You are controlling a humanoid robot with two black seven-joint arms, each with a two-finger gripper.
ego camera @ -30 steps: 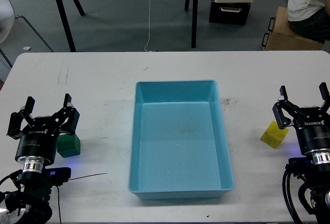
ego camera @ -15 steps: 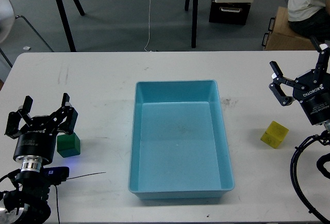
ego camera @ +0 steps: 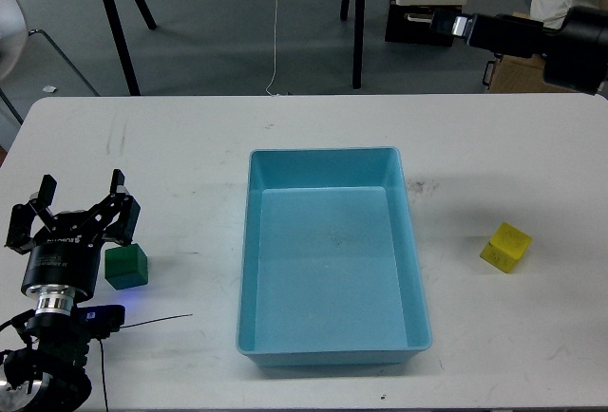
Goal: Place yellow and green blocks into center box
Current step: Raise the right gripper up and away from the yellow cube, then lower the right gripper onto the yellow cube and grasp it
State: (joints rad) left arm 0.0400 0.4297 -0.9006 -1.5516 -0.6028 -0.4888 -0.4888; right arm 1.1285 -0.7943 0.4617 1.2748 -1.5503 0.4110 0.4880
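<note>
White table point(ego camera: 190, 146) carries our blue box point(ego camera: 332, 341) at its centre, and that box is empty: neither block is in, so both moves remain. Our left gripper point(ego camera: 71, 217) sits at the box's nine o'clock with fingers wide, holding nothing, the green block point(ego camera: 126, 267) just beside it on the table. Our right gripper point(ego camera: 463, 27) reaches across the top edge at one o'clock; we cannot tell its fingers. Yellow block point(ego camera: 505, 246) lies at three o'clock, a small tilted cube, well apart from it.
</note>
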